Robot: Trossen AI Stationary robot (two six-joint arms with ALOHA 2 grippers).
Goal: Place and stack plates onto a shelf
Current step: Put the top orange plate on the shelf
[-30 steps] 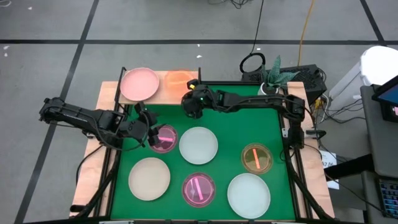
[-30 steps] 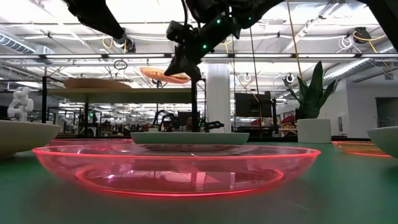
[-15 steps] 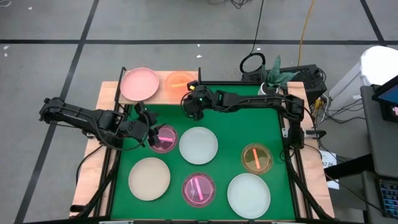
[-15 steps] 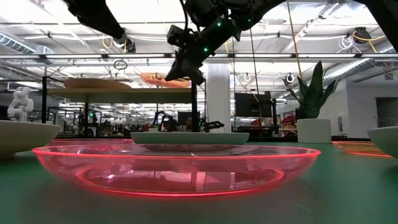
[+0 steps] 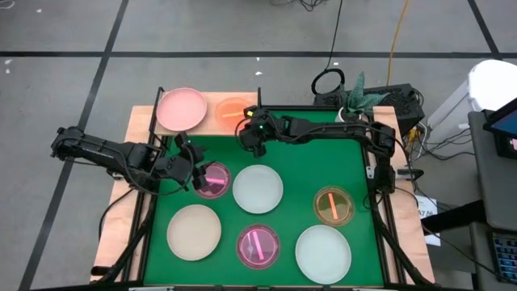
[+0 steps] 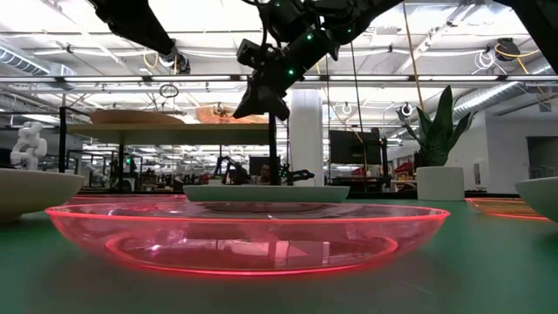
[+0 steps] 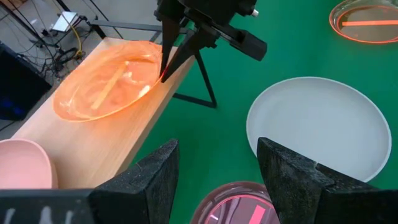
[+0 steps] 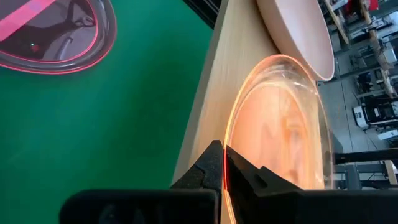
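Note:
The shelf (image 5: 212, 111) stands at the table's far left corner. On its board lie a pink plate (image 5: 182, 108) and an amber striped plate (image 5: 233, 108). My right gripper (image 5: 247, 121) is shut on the amber plate (image 7: 106, 87). My left gripper (image 5: 196, 173) is open at the left rim of a magenta plate (image 5: 213, 180). In the left wrist view its fingers stand apart above that plate (image 7: 233, 205). On the green table lie two mint-white plates (image 5: 258, 188) (image 5: 323, 253), a cream plate (image 5: 194, 232), two magenta plates (image 5: 258, 246) and an amber plate (image 5: 334, 205). My right gripper pinches the amber plate's rim (image 8: 227, 152) on the side nearest the table's middle, between its two fingertips (image 7: 166, 65). The fingers come slanting down from the table's right and near side. The plate lies almost level on the shelf board (image 8: 230, 81), beside the pink plate (image 8: 298, 31).
A potted plant in a white pot (image 5: 353, 107) stands at the far right edge. The shelf's black legs (image 7: 199, 81) reach down to the green mat beside the right gripper. Wooden side strips (image 5: 121, 210) flank the table. Cables lie on the floor beyond.
My right gripper has moved down and slightly toward the near edge, still shut on the amber plate. The plate, held raised and tilted over the shelf a second ago, has come down and levelled onto the board.

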